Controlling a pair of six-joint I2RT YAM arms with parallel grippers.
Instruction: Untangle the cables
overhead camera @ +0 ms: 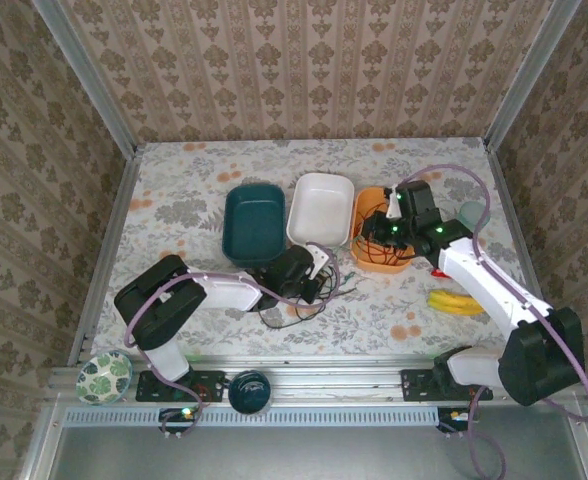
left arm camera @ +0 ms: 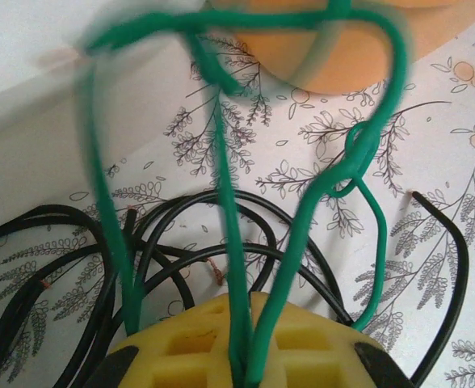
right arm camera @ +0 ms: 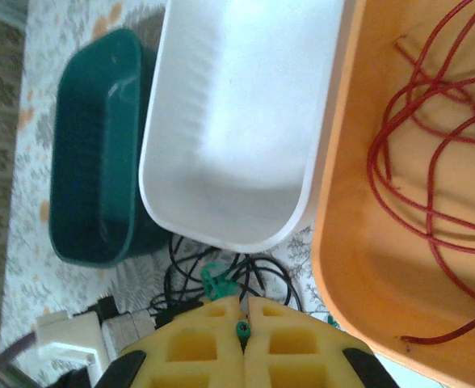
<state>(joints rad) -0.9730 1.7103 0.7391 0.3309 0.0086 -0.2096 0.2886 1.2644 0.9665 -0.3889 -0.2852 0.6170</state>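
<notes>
At the near left corner of the table sits a patterned bowl (overhead camera: 104, 376), with a dark bowl (overhead camera: 249, 391) further right along the front rail. Past them, the left gripper (left arm camera: 241, 360) hangs low over the floral tabletop (overhead camera: 174, 200), its yellow pads pressed together on the green cable (left arm camera: 221, 202), which rises from the pinch in long loops. Under those loops the black cables (left arm camera: 60, 267) lie coiled on the table, just in front of the bins. Three bins stand side by side: teal bin (overhead camera: 254, 222), white bin (overhead camera: 321, 208), then orange bin (right arm camera: 359, 242), where the red cable (right arm camera: 431, 153) lies in loose curls. The right gripper (right arm camera: 243, 323) hovers at the orange bin's left rim, pads closed against each other; a small green spot shows in the seam, too small to identify. A banana (overhead camera: 454, 302) lies at the right.
</notes>
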